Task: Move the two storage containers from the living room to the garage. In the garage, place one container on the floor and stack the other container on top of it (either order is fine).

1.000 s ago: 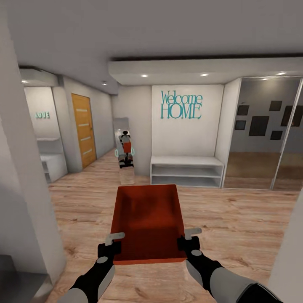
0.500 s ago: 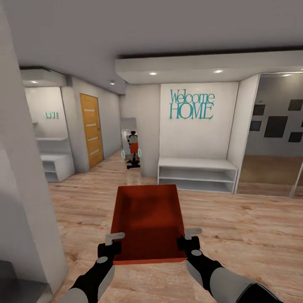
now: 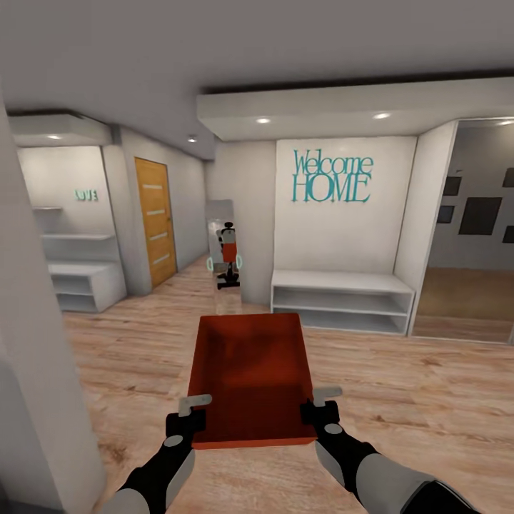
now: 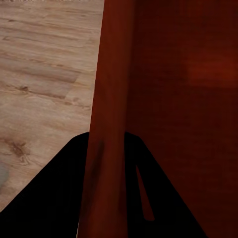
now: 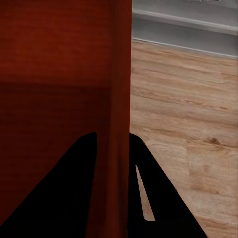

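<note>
Mid-carry: one storage container [image 3: 251, 382] sat lower centre of the head frame, left gripper [image 3: 187, 421] and right gripper [image 3: 319, 412] each clamped over a side wall, above wood-plank flooring [image 3: 400, 385], garage unreached, stacking undone.

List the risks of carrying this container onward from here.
The storage container hangs between the left gripper and right gripper, each pinching only a thin side wall near one end, so it may tip or slip. The wall corner close on the left could catch it while turning. The white bench stands ahead.
</note>
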